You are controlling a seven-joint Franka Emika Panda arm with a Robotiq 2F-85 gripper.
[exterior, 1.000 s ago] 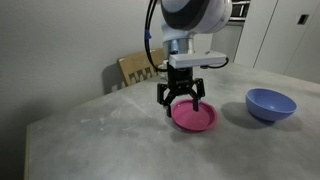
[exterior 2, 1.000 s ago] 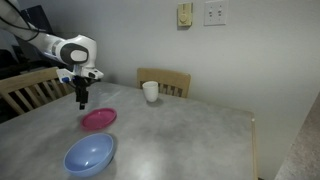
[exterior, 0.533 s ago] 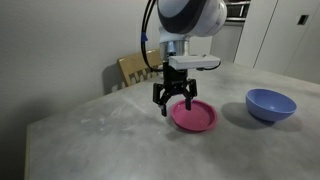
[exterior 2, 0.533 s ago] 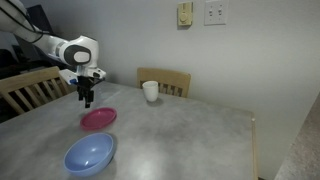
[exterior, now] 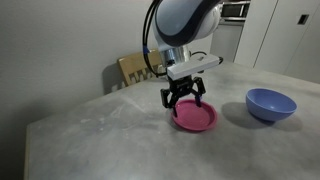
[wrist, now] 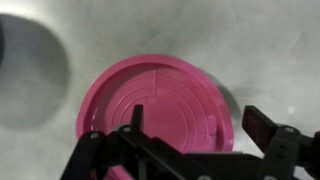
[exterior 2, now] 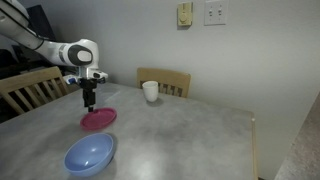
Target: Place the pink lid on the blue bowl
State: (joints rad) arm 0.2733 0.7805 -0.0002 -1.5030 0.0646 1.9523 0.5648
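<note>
Your pincer (exterior: 184, 100) hangs over the pink lid (exterior: 195, 118), pointing down at a slight tilt, fingers spread wide w/ nothing between them. That's an open, empty pincer. In both exterior views the tips sit just above the lid's back edge; can't tell if they touch the plastic.

Wrist view: the lid (wrist: 155, 110) fills the middle of the pic, flat on the grey counter (wrist: 40, 150), ring ridges & raised rim facing up. One finger (wrist: 137, 115) shows over the lid's face, the other finger (wrist: 262, 125) sits out past the rim on the opposite side, so the pincer (wrist: 193, 118) straddles one edge of the lid rather than centring on it.

The blue bowl (exterior: 271, 103) stands upright on the counter (exterior: 100, 130), apart from the lid w/ bare counter between them. In an exterior view the bowl (exterior 2: 90, 153) is nearer the camera, the lid (exterior 2: 98, 119) just behind it, and your pincer (exterior 2: 89, 103) is above the lid's far side. Lid's on the counter, not yet on the bowl.

Other bits: a white mug (exterior 2: 150, 91) stands near the back edge of the counter (exterior 2: 180, 130), well apart from lid & bowl. A wooden chair (exterior 2: 165, 80) is behind the mug, and a chair back (exterior: 135, 68) shows behind the arm in an exterior view.
</note>
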